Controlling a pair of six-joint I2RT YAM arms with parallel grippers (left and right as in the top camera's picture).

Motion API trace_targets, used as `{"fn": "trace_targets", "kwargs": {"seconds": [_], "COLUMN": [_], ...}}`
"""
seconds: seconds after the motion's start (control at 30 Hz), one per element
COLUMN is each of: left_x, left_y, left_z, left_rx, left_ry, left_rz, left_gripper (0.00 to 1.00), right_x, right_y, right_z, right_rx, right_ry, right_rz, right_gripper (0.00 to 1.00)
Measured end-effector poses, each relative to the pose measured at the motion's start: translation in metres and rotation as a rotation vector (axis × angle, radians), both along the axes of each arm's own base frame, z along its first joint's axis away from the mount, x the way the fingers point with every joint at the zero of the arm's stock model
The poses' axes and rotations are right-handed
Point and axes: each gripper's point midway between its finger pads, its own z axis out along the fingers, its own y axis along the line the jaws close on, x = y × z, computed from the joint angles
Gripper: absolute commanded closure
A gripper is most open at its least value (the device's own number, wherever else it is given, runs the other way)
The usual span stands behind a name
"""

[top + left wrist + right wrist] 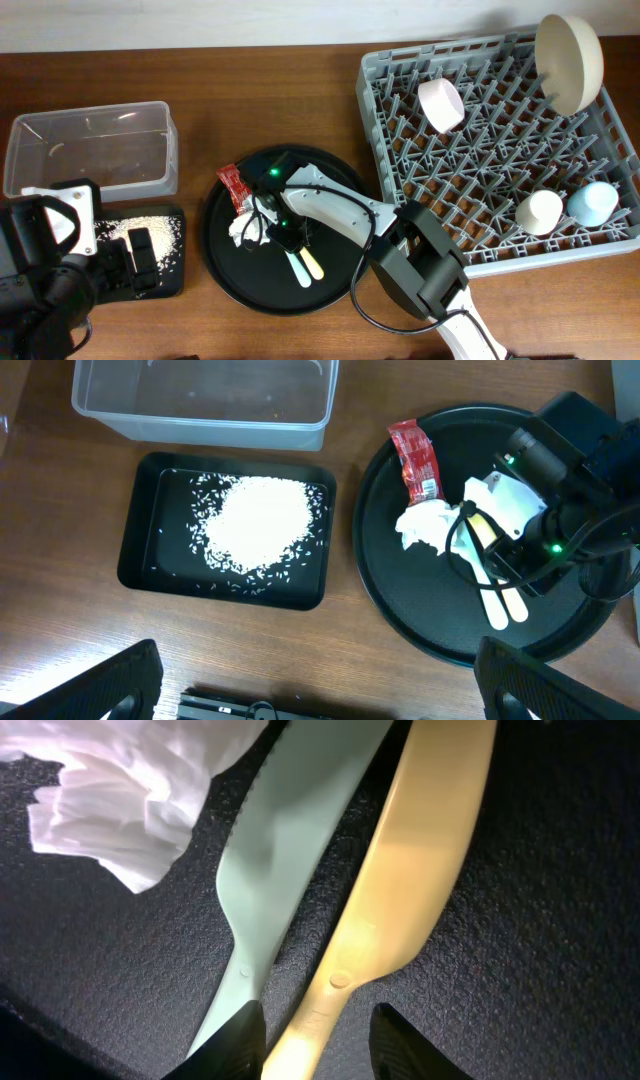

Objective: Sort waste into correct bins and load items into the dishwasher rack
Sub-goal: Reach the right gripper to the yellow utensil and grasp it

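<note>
My right gripper [318, 1040] is open low over the round black tray [225, 270], its fingers on either side of the handle of the slim yellow utensil [420, 870], beside a pale green utensil [280, 850]. The crumpled white tissue [425, 525] and the red sauce packet [415, 458] lie on the same tray to the left. Rice [255, 520] is heaped in the shallow black rectangular tray [135, 550]. My left gripper [320, 680] is open and empty high over that tray. The clear tub [90, 145] stands behind it.
The grey rack [400, 215] on the right holds the cream plate-bowl [568, 60], the pinkish bowl [441, 104], the white cup [540, 212] and the light blue cup [592, 203]. The right arm stretches from the front edge across the round tray.
</note>
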Motion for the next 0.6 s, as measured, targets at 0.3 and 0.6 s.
{"fn": "trace_targets", "kwargs": {"seconds": [0.3, 0.6], "left_x": [0.0, 0.0], "left_y": [0.0001, 0.0], "left_z": [0.0, 0.0], "left_rx": [0.001, 0.0], "left_ry": [0.0, 0.0], "left_rz": [0.0, 0.0], "left_gripper": [0.01, 0.01], "right_x": [0.0009, 0.0011], "right_y": [-0.0043, -0.0048], "right_z": [-0.0096, -0.0097], "right_rx": [-0.011, -0.012], "right_ry": [-0.008, -0.007], "right_rz": [-0.017, -0.02], "right_gripper": [0.62, 0.79]}}
